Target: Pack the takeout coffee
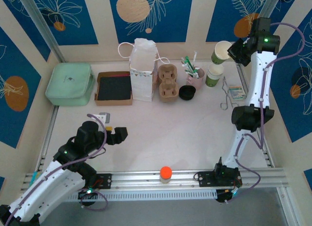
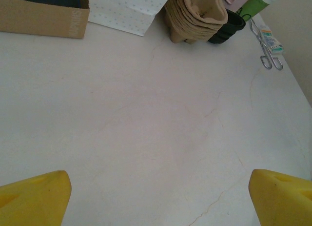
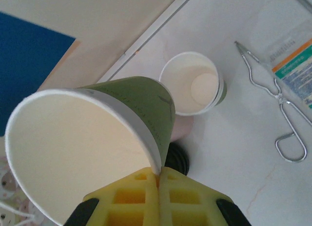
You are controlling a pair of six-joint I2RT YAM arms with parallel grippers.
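While clamping lidless cup [image 3: 97, 133] by the rim at 1 o'clock in right gripper [image 3: 158, 174], with left gripper [image 2: 158, 194] splayed at 8 o'clock, probably set upright by black lids [image 1: 187, 92] for capping.

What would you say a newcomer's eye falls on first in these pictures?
The right gripper pinches the rim of a tilted lidless green cup, held aloft at the far right corner, with a second cup on the table below. The left gripper hangs open near left; a white paper bag stands at back centre.
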